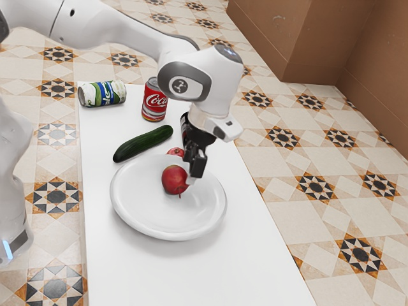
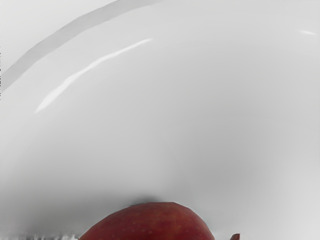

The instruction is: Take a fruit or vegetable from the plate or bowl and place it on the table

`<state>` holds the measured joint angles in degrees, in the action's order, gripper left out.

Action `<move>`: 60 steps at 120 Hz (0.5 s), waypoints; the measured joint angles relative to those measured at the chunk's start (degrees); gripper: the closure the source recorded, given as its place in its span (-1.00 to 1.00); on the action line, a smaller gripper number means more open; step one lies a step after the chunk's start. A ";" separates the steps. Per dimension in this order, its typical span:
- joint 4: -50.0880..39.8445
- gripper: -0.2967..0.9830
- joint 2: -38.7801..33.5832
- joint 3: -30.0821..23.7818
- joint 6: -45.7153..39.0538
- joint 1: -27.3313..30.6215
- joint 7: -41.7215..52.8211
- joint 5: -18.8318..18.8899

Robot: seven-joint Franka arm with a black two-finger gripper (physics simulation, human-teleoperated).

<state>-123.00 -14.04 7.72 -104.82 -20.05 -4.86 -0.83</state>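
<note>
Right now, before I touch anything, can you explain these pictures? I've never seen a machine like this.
The big white machine is a robot arm, with a black gripper for a hand. Everything is computer-simulated. The exterior view looks on from the arm's side. The wrist view comes from a camera on the hand, looking into the white dish, with a red apple at the lower edge.

Also on the white table are a cucumber, an upright red cola can, a green, blue and white can on its side, and a second red fruit, partly hidden behind the dish.

The gripper is right at the apple, but I can't tell whether it's holding it.
</note>
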 joint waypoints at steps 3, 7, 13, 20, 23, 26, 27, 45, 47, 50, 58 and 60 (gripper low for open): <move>0.01 -0.54 -0.03 0.01 0.19 0.01 -0.63 -0.03; 0.00 -0.54 -0.07 0.01 0.45 0.01 -1.44 -0.05; -0.12 -0.54 -0.35 0.01 0.97 0.01 -2.59 -0.08; -0.94 -0.54 -1.30 0.07 1.47 0.04 -3.83 -0.10; -1.18 -0.54 -1.54 0.12 1.64 0.06 -4.33 -0.11; -1.36 -0.54 -1.75 0.14 1.79 0.08 -4.80 -0.11; -1.41 -0.54 -1.82 0.15 1.84 0.08 -4.96 -0.12; -2.35 -0.54 -2.72 0.25 2.39 0.16 -7.57 -0.16; -2.42 -0.54 -2.77 0.26 2.43 0.17 -7.87 -0.17; -2.49 -0.54 -2.82 0.27 2.48 0.18 -8.31 -0.23; -2.58 -0.54 -2.88 0.28 2.56 0.16 -9.44 -0.71; -2.59 -0.54 -2.86 0.28 2.57 0.17 -9.70 -0.86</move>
<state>-125.59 -16.90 8.00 -102.25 -19.88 -14.57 -1.69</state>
